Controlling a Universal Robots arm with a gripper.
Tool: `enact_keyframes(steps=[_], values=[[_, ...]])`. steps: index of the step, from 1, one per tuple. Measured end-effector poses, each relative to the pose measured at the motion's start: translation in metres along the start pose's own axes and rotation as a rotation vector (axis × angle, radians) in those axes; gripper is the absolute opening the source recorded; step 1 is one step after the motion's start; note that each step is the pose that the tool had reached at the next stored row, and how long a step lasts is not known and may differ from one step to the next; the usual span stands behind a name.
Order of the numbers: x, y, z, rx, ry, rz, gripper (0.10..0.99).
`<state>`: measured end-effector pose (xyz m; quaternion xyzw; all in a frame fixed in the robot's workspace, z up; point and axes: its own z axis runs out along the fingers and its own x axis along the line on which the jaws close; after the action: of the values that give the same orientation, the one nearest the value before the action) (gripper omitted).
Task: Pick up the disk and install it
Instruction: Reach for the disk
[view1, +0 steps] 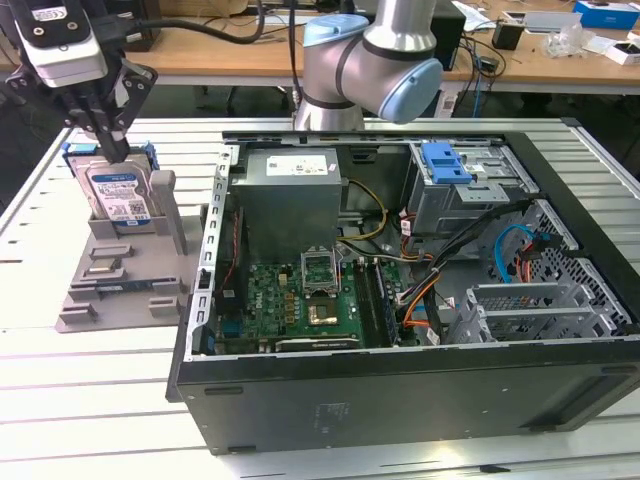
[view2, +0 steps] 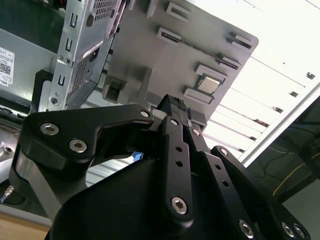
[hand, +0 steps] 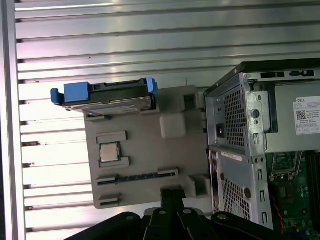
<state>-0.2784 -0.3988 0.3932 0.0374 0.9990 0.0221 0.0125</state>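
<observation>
Fingers (view1: 108, 138): mine, at the far left of the exterior view. They are closed tip to tip with nothing between them. The tips hang at the top edge of the disk (view1: 118, 195), and I cannot tell whether they touch it.

Disk: silver, with a white-and-blue label and blue rails. It stands upright on edge in a slot of the stand (view1: 115, 285), with the label facing the exterior camera. It sits outside the computer case (view1: 400, 405).

Stand: grey plastic with upright posts and shallow recesses, lying flat on the surface (view1: 60, 400). It sits just beside the case, on the exterior view's left. In the first wrist view, a square processor chip (hand: 109, 152) rests in one recess, apart from the disk.

Surface: pale, slatted metal, carrying both stand and case.

Computer case: a black tower on its side with the panel off. Inside, from the exterior view's left:
- a grey power supply (view1: 290, 190)
- a green motherboard (view1: 300, 300) below the power supply
- orange and blue cables (view1: 440, 280)
- a grey metal cage (view1: 480, 195) with a blue latch (view1: 445, 162)
- perforated metal brackets (view1: 540, 305) at the far right

Arm (view1: 370, 55): my grey tube with light-blue joint caps, rising behind the case.
</observation>
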Motion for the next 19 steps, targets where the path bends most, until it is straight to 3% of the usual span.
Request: enact_keyframes(steps=[19], values=[[0.0278,-0.0021,-0.0007,0.000,0.0000,0.000,0.106]])
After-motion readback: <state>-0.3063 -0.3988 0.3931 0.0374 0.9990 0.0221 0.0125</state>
